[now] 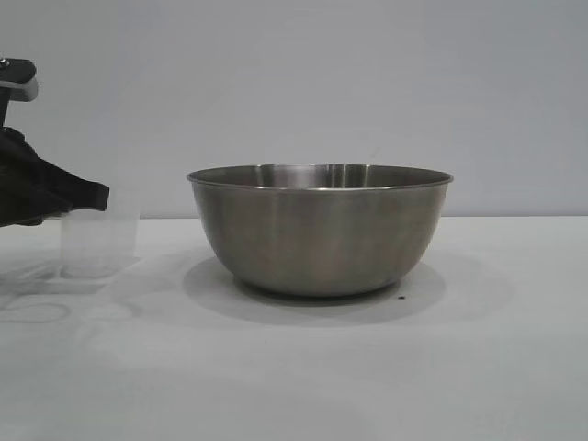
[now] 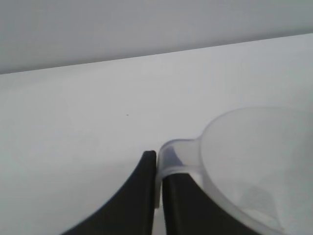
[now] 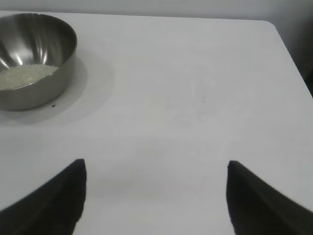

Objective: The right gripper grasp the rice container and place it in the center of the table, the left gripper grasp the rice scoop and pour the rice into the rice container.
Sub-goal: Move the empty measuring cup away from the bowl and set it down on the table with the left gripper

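Observation:
The rice container (image 1: pixel 320 230), a large steel bowl, stands mid-table on the white table (image 1: pixel 367 377). The right wrist view shows the rice container (image 3: pixel 61 54) with a pale layer of rice (image 3: pixel 24 74) in its bottom. The rice scoop (image 1: pixel 99 243), a translucent cup, stands upright on the table left of the bowl. My left gripper (image 1: pixel 92 195) is at the cup's rim, shut on the rice scoop's loop handle (image 2: pixel 176 155); the thin handle wall sits between the fingers of the left gripper (image 2: pixel 157 164). No rice shows inside the cup (image 2: pixel 259 156). My right gripper (image 3: pixel 155 196) hangs open over bare table, away from the bowl.
A small dark speck (image 1: pixel 400 297) lies on the table by the bowl's base. The table's rounded far corner (image 3: pixel 269 24) shows in the right wrist view. A plain grey wall (image 1: pixel 303 83) stands behind the table.

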